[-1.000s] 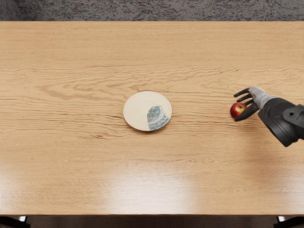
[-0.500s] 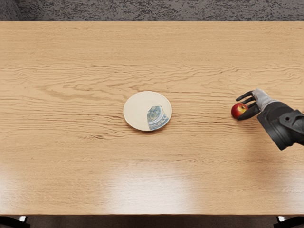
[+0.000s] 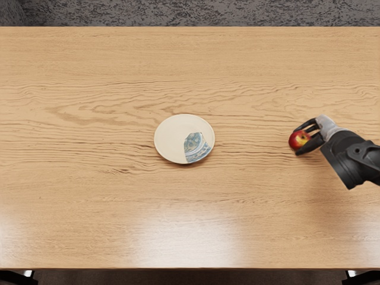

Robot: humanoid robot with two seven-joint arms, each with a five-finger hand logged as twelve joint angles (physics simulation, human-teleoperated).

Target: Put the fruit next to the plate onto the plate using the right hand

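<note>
A small red fruit (image 3: 297, 140) is seen on the right part of the wooden table (image 3: 119, 208), well apart from the plate (image 3: 169, 135), which is placed near the middle of the table and is marked with a blue pattern on its lower right part. The fruit is grasped by the right hand (image 3: 316, 132), whose dark fingers (image 3: 309, 122) are curled around it from above and below. Whether the fruit is lifted off the table cannot be told.

Red apple (image 3: 298, 139), cream blue-patterned plate (image 3: 171, 135)
</note>
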